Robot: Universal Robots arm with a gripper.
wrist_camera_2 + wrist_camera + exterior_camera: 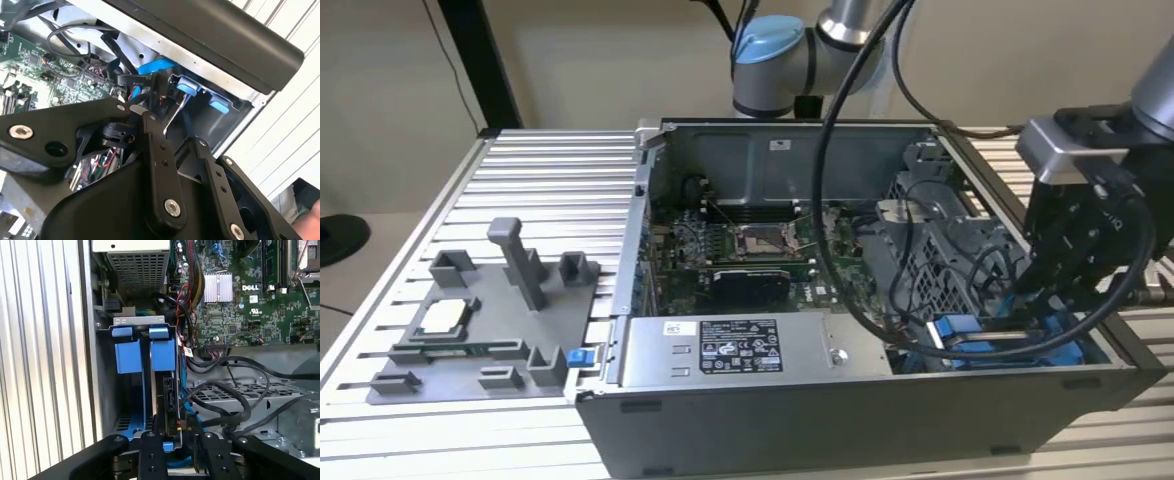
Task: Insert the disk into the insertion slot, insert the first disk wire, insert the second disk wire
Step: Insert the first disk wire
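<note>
Quick status from me: my pincer (1070, 268) is down in the drive-bay corner of the open computer case (854, 425), which sits on the ribbed counter (534, 190).

In the first wrist view the disk (169, 402) is edge-on directly ahead of the pincer (180, 440), standing in the insertion slot (127, 422). Its long axis runs straight away from me, toward the two blue tabs (162, 347) at the far end of the bay. So pincer and disk are basically in one line, with the disk's near end right at the pincer.

Honestly I can't tell whether I'm clamping anything or just hovering there. The disk looks seated, or close to it, but that's my guess.

Wire side: black cables (225, 395) loop over the grey cage off to one side of the disk. In the second wrist view a black plug (131, 80) hangs just beyond the pincer (175, 131), near a blue cable (156, 65). No idea from here whether either wire is plugged in.
</note>
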